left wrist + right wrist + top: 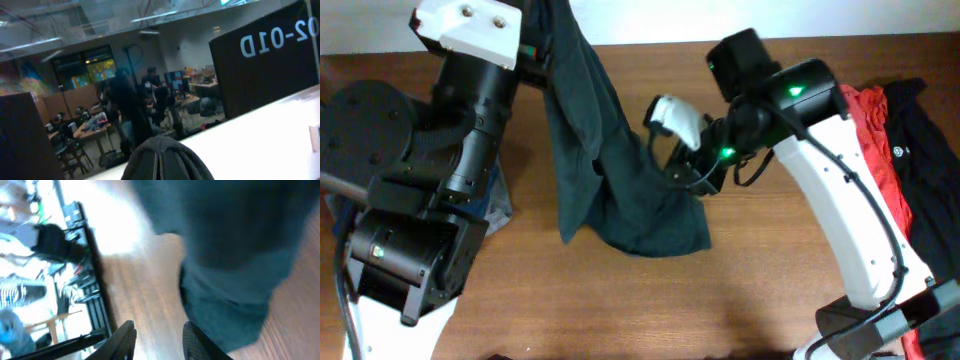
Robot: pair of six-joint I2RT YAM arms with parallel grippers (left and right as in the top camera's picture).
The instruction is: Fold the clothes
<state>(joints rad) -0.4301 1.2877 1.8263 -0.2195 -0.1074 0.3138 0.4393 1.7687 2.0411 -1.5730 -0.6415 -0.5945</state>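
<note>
A dark teal garment [610, 160] hangs from my left gripper [545, 40] at the table's back and trails down onto the wooden table, where its lower part lies bunched. In the left wrist view the cloth [165, 160] is pinched between the shut fingers and covers them. My right gripper [672, 165] is open and empty at the garment's right edge; in the right wrist view its fingers [159, 339] hover over bare wood beside the cloth [235, 255].
A pile of red and black clothes [895, 140] lies at the table's right edge. A bluish-grey garment [498, 205] lies under the left arm at the left. The wooden table [650, 300] stretches along the front.
</note>
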